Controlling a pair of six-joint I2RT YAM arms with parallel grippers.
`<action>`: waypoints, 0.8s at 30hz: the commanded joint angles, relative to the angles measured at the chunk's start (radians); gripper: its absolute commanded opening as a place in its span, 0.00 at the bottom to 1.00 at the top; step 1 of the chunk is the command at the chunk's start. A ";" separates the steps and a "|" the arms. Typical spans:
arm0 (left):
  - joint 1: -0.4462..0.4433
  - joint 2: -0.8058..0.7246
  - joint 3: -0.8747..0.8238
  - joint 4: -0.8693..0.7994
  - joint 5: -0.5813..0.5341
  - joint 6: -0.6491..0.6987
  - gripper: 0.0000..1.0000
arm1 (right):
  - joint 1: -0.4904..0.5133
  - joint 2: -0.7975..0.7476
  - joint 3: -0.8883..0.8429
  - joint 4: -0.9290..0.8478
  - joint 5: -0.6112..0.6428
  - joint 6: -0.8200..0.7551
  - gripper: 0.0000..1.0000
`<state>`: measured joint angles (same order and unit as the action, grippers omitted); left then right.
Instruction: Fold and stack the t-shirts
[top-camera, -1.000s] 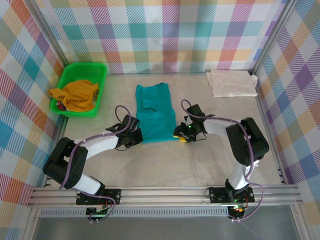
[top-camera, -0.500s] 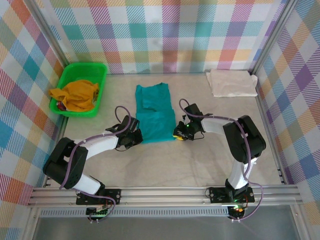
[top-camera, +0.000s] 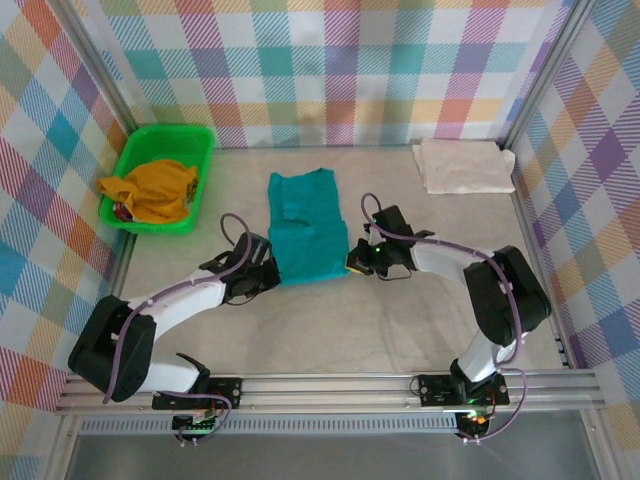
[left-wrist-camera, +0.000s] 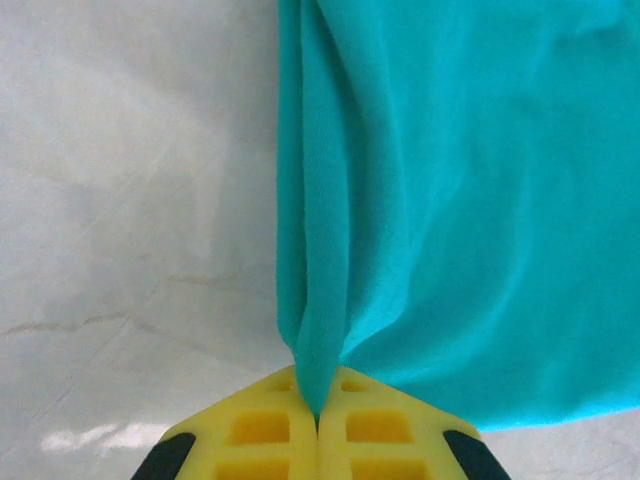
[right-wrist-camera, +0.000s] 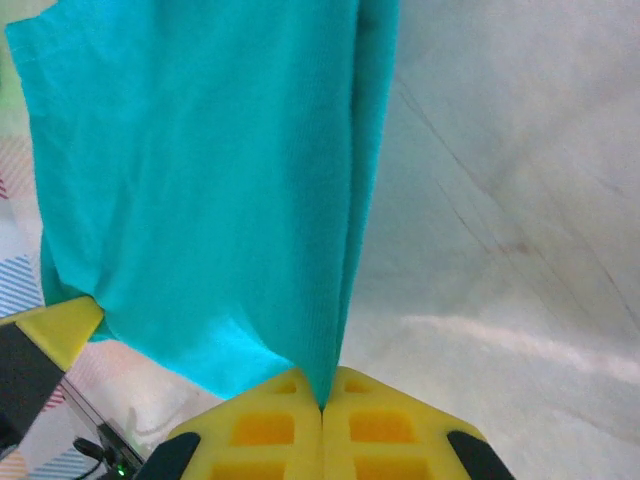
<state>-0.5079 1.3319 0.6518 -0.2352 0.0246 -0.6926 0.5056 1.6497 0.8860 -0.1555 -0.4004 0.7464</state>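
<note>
The teal t-shirt (top-camera: 308, 224) lies lengthwise in the middle of the table, its print not showing. My left gripper (top-camera: 270, 273) is shut on its near left corner, and in the left wrist view the teal cloth (left-wrist-camera: 450, 200) runs up from between the yellow fingertips (left-wrist-camera: 262, 432). My right gripper (top-camera: 355, 262) is shut on the near right corner; the teal cloth (right-wrist-camera: 200, 180) hangs pinched between its yellow fingertips (right-wrist-camera: 380, 430). The near hem is lifted slightly off the table. The cream-white t-shirt (top-camera: 463, 164) lies folded at the back right.
A green plastic basket (top-camera: 137, 152) at the back left holds a crumpled orange-yellow garment (top-camera: 152, 189). Plaid walls enclose the pale table (top-camera: 330, 330) on three sides. An aluminium rail (top-camera: 330, 385) runs along the near edge by the arm bases.
Both grippers have moved up slightly with the teal shirt's near corners, lifting the near hem. The shirt looks about as long as before and has hardly shifted.
</note>
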 joint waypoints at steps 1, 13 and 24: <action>0.001 -0.071 -0.064 -0.081 0.008 -0.024 0.00 | 0.005 -0.065 -0.096 -0.013 -0.015 -0.027 0.00; -0.187 -0.313 -0.087 -0.269 0.058 -0.116 0.00 | 0.062 -0.467 -0.270 -0.164 0.014 -0.046 0.00; -0.151 -0.193 0.302 -0.339 -0.076 0.032 0.00 | 0.046 -0.388 0.017 -0.211 0.161 -0.119 0.00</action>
<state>-0.6815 1.1053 0.8783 -0.5285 0.0139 -0.7166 0.5625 1.2205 0.8410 -0.3603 -0.2974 0.6640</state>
